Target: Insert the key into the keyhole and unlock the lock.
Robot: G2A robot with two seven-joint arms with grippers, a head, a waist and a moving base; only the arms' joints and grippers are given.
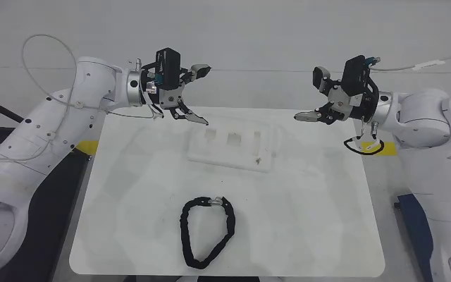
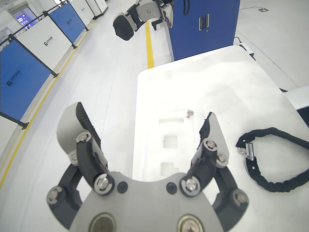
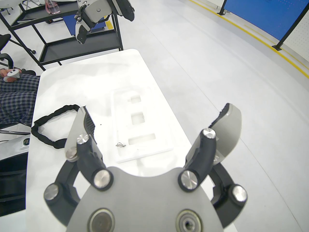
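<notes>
White desk (image 1: 317, 211) carries everything. Left tool (image 1: 199, 95) and right tool (image 1: 313, 95) hang spread and empty over its far corners. Between them, the key (image 1: 258, 161) lies on the foam tray (image 1: 211, 148), at the right arm's end, probably its reach; the chain lock (image 1: 204, 233) sits nearer me.

The white bench (image 1: 317, 211) carries a white tray (image 1: 201, 151) toward its far edge and a black chain lock (image 1: 184, 236) nearer the robot.

Top camera looks down; opposing wrist cameras seemingly share the table (image 1: 317, 211).
</notes>
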